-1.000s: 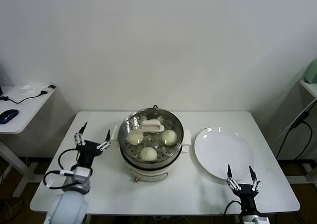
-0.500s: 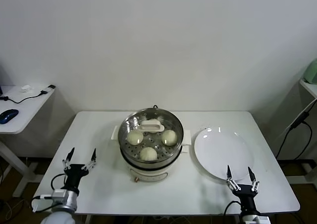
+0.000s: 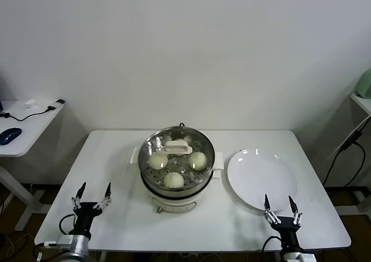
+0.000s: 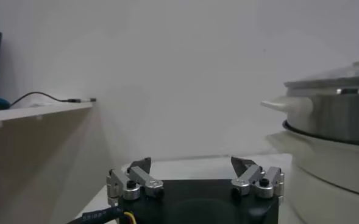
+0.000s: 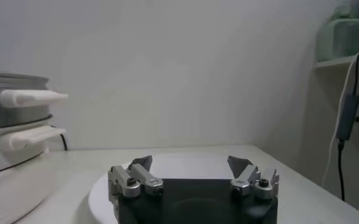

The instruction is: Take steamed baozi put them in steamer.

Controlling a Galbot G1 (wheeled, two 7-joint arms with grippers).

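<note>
The shiny steel steamer (image 3: 177, 184) on its white base stands mid-table. Three cream-white baozi show inside on the perforated tray, at the left (image 3: 157, 160), right (image 3: 198, 160) and front (image 3: 173, 179); a fourth is mostly hidden under the glass lid with a white handle (image 3: 177, 148). My left gripper (image 3: 92, 193) is open and empty at the table's front left corner. My right gripper (image 3: 277, 206) is open and empty at the front edge, just before the white plate (image 3: 261, 179). The steamer's side also shows in the left wrist view (image 4: 334, 131) and the right wrist view (image 5: 11, 131).
A side table (image 3: 23, 126) with a blue mouse and cables stands at far left. A shelf (image 3: 362, 99) with a pale green object and hanging cables is at far right. A white wall lies behind the table.
My left gripper has drawn back from beside the steamer to the table's front left corner. The right gripper and the baozi have hardly moved.
</note>
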